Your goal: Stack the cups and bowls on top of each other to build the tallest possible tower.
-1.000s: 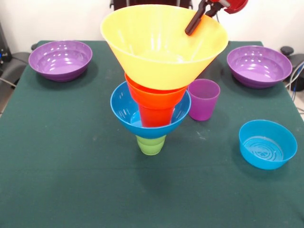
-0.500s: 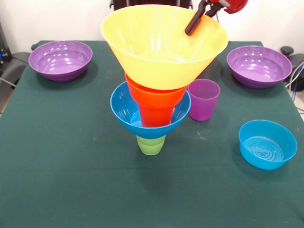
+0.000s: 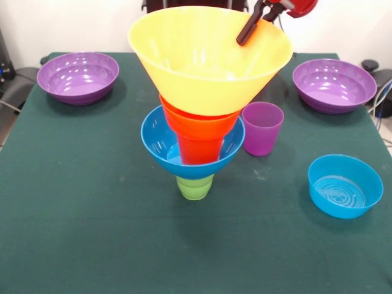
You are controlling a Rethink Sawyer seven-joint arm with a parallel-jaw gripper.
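One tool (image 3: pixel 252 27) finger dips inside the yellow bowl (image 3: pixel 202 67).

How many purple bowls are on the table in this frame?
2. One purple bowl sits at the table's far left corner in the front view, the other purple bowl at the far right corner. The tower could hide something behind it.

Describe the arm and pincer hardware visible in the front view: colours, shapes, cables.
Only the end of the arm shows at the top edge: a glossy red rounded housing above a black pincer, with a slim, dark, bar-like finger slanting down. No cables or markings on it can be made out.
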